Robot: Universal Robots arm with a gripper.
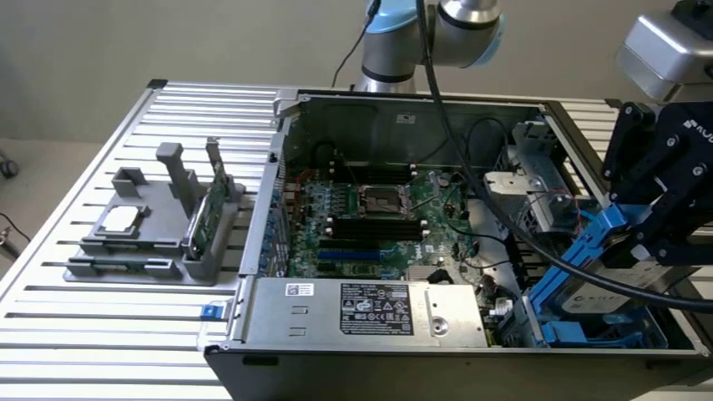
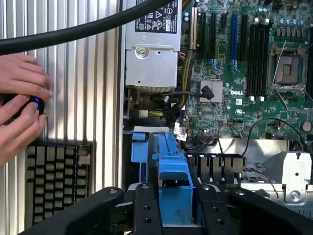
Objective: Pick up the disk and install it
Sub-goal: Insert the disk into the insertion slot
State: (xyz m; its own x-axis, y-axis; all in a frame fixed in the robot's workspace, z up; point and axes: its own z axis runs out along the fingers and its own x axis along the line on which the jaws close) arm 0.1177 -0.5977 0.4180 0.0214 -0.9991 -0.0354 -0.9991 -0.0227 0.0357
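Slatted aluminium table (image 1: 67,334) spans the exterior view. On it lies the open computer case (image 1: 446,372), tipped on its side with the motherboard (image 1: 379,217) facing up and the grey power supply (image 1: 368,309) along the lower middle of the frame. At the exterior view's left stands a grey parts holder (image 1: 134,259) with a square CPU chip (image 1: 120,219) and an upright green circuit card (image 1: 206,221), both well apart from the work.

The gripper (image 1: 652,238) sits at the right edge of that frame, above the case's lower right corner. Its jaws are roughly half closed and clamped on the blue carrier of the disk (image 1: 596,238). The disk hangs on edge and tilted, lying toward the lower left from the gripper. Its long axis slants from the jaws down toward the drive bay (image 1: 579,334), with the bay's blue fittings just beneath (whether they touch I cannot tell). A black cable (image 1: 502,217) crosses in front of it.

In the wrist view the gripper (image 2: 175,205) has the disk (image 2: 173,171) standing between its two black fingers (image 2: 146,210). Outside the case, a person's hands (image 2: 19,107) hold a small dark device near a keyboard (image 2: 58,181).

The pick looks done, and the fit appears to turn on lining that long axis up with the bay.
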